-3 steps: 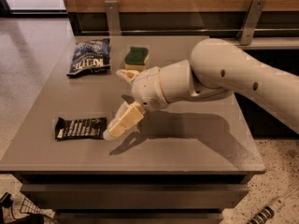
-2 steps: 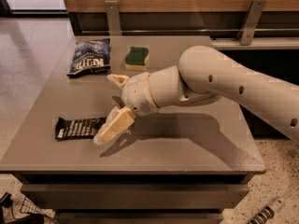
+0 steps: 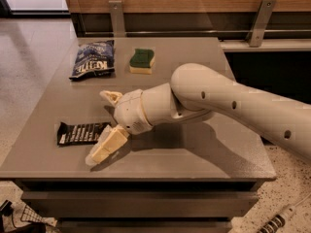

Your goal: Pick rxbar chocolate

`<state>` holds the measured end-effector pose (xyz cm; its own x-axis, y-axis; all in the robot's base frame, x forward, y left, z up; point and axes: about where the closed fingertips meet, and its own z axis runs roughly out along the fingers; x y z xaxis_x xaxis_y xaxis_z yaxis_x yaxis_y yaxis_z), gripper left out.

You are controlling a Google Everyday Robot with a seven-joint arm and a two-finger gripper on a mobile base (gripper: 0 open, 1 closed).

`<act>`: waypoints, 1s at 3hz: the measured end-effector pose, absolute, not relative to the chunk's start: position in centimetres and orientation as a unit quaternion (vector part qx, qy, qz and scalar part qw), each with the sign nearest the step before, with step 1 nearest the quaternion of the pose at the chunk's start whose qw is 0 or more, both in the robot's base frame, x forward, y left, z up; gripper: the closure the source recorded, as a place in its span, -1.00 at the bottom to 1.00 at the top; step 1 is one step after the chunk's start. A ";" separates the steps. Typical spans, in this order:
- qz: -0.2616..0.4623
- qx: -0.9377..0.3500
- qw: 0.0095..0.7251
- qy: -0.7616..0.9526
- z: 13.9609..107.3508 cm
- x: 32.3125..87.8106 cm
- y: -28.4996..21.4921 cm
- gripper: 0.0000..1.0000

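Observation:
The rxbar chocolate [image 3: 77, 133] is a flat black wrapper with white lettering. It lies on the grey table [image 3: 204, 154] near the front left. My gripper [image 3: 96, 127] is at the bar's right end with its jaws spread wide. One cream finger [image 3: 111, 97] is behind the bar and the other finger [image 3: 106, 145] is in front of it, covering the bar's right tip. The gripper is open and holds nothing.
A dark blue chip bag [image 3: 92, 59] lies at the back left of the table. A green and yellow sponge [image 3: 142, 61] sits to its right. A wooden wall with metal brackets [image 3: 115, 17] runs behind the table. The floor is to the left.
My arm has moved left and toward the table's front. The open gripper now straddles the bar's right end. The bar has not moved.

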<state>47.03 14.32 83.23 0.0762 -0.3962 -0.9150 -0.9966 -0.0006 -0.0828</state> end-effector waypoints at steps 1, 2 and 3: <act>0.371 -0.606 0.404 0.577 81.8 46.9 15.0 -1.00; 0.380 -0.605 0.395 0.578 80.6 47.0 15.7 -0.66; 0.386 -0.605 0.390 0.577 80.2 47.0 16.0 -0.20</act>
<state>47.03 16.04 80.24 0.0353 -0.3971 -0.9171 -0.9992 -0.0303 -0.0253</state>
